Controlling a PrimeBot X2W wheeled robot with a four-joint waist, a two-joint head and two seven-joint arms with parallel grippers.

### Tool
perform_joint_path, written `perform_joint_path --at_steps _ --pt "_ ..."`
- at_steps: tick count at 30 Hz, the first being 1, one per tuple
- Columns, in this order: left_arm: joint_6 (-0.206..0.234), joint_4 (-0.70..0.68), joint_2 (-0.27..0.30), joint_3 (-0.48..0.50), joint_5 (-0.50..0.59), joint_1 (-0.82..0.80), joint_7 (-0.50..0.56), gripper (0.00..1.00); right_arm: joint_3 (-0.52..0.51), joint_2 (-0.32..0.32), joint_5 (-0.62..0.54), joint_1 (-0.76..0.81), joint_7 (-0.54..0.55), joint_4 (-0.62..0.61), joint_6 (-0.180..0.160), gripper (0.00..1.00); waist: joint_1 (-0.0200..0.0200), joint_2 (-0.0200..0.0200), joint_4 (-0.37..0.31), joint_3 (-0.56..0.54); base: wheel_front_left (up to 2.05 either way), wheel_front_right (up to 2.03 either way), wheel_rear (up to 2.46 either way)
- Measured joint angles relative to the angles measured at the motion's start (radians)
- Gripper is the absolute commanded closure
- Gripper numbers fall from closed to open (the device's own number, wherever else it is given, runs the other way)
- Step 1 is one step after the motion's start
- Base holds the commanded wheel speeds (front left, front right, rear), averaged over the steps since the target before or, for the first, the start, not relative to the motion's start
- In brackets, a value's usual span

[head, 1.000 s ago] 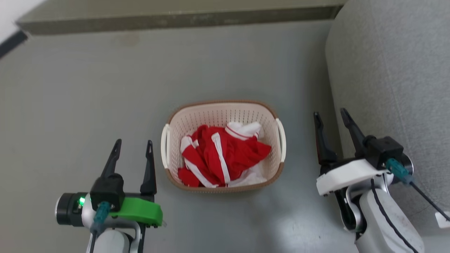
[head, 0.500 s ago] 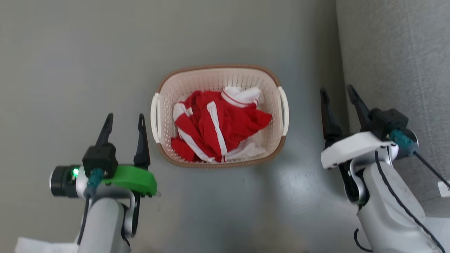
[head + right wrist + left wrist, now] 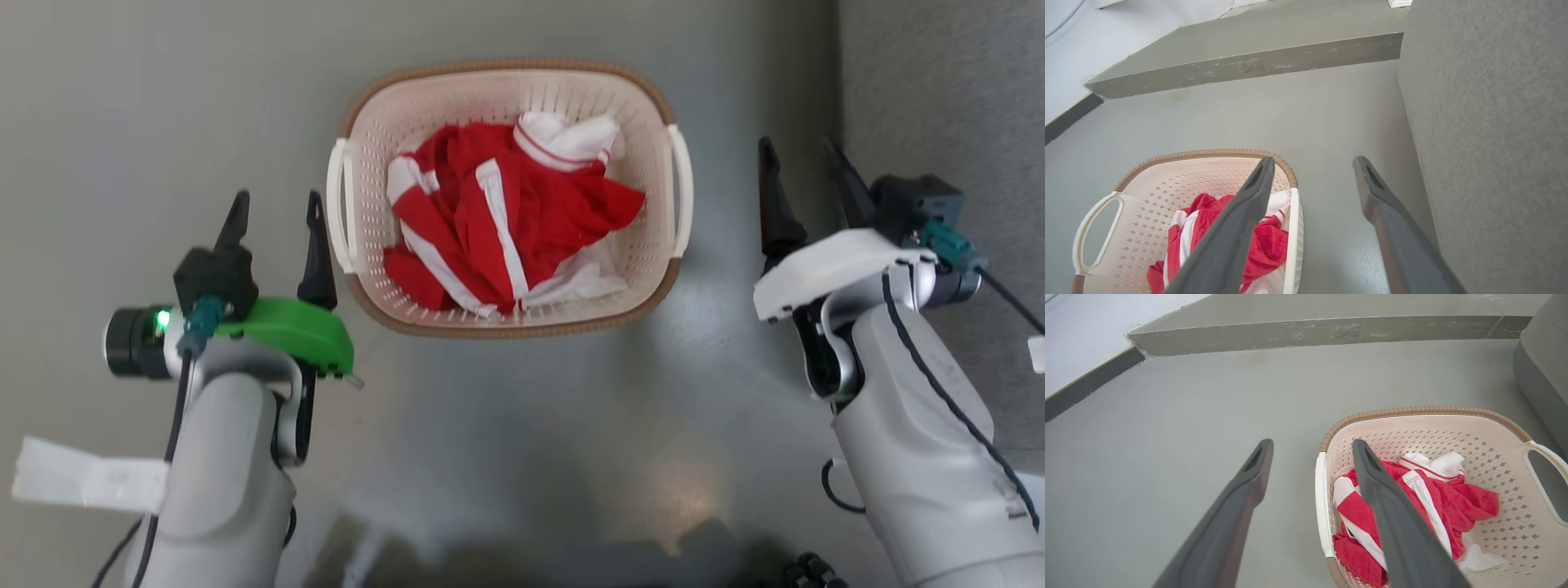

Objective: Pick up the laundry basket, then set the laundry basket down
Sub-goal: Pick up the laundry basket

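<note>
Pre-grasp: left hand (image 3: 276, 204) and right hand (image 3: 800, 151), both spread, flank the laundry basket (image 3: 457, 106) without touching; next, move inward onto its side handles (image 3: 684, 196).

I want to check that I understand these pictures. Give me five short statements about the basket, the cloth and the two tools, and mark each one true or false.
1. The laundry basket stands on the floor between the two tools. True.
2. The left tool is shut on a basket handle. False: it is open and holds nothing.
3. A red and white garment lies inside the basket. True.
4. The grey sofa is on the robot's left. False: it is on the right, beyond the right tool.
5. The right tool is open. True.
</note>
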Motion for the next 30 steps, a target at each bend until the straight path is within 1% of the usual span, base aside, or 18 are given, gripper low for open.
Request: perform_joint_path --at_steps 4,8,12,15,18,23,30 --pt "-0.013 0.041 -0.003 -0.013 -0.002 -0.066 0.0 0.0 0.003 0.0 0.0 -0.052 0.005 0.039 0.001 0.0 0.0 0.0 0.008 0.051 0.0 0.0 0.0" --pt "-0.025 0.087 -0.007 -0.026 -0.002 -0.12 0.01 0.0 0.016 -0.001 0.0 -0.107 0.015 0.078 0.009 0.0 0.0 0.0 0.017 0.102 0.0 0.0 0.0" --pt "-0.026 0.116 -0.009 -0.03 -0.005 -0.157 0.012 0.0 0.02 -0.001 0.0 -0.141 0.026 0.108 0.009 0.0 0.0 0.0 0.023 0.141 0.0 0.0 0.0" --pt "-0.03 0.15 -0.01 -0.045 -0.019 -0.193 0.012 0.0 0.023 -0.002 0.0 -0.17 0.027 0.139 0.011 0.0 0.0001 0.0 0.03 0.177 0.0 0.0 0.0" --pt "-0.04 0.186 -0.013 -0.058 -0.038 -0.212 0.012 0.0 0.03 -0.002 0.0 -0.188 0.027 0.17 0.02 0.0 0.0 0.0 0.037 0.209 0.0 0.0 0.0" --pt "-0.045 0.245 -0.013 -0.064 -0.056 -0.233 0.01 0.0 0.046 -0.002 0.0 -0.218 0.025 0.214 0.028 0.0 0.0 0.0 0.046 0.249 0.0 0.0 0.0" --pt "-0.072 0.315 -0.014 -0.096 -0.065 -0.291 0.011 0.0 0.077 -0.003 0.0 -0.263 0.024 0.274 0.04 0.0 0.0 0.0 0.05 0.292 0.0 0.0 0.0"
